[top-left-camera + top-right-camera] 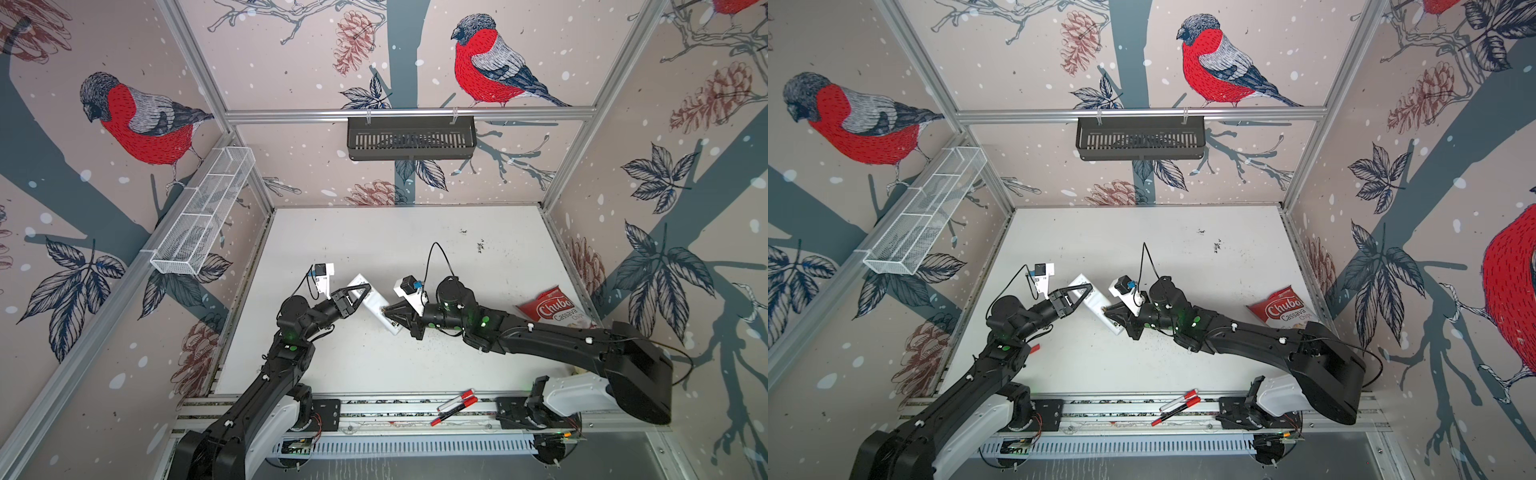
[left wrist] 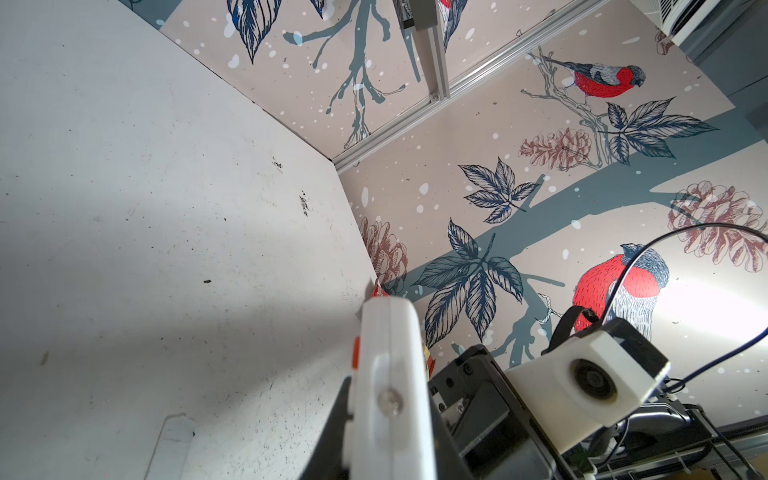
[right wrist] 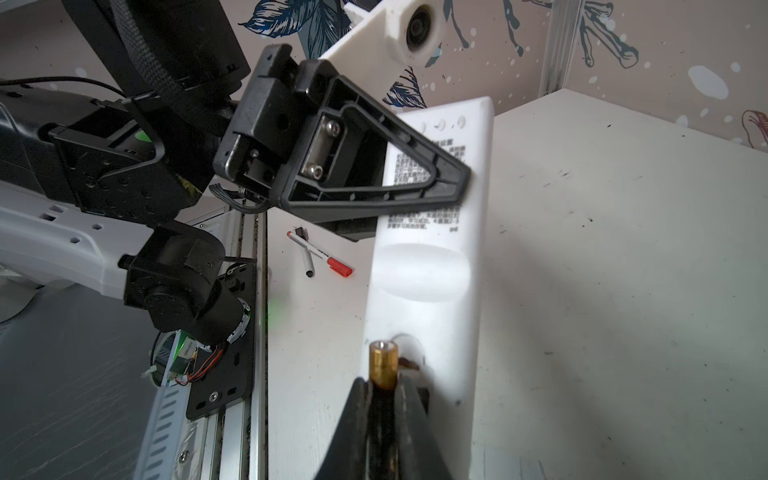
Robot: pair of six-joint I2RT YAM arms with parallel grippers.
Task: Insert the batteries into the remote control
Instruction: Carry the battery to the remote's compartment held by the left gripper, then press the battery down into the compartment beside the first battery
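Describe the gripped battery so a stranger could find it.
On the white tabletop, find the long slim white plastic remote control near the middle. At its near end the right claw pinches a tiny dark cylindrical battery; its copper tip separates it from the red-capped marker pens.

One white remote control and one copper-tipped battery show above the table. At least two marker pens lie along its near edge; overlap hides the exact count. One red chips bag sits at the right edge. Two baskets hang on the walls: one white mesh basket and one black basket. There are two grippers, the left gripper and the right gripper.
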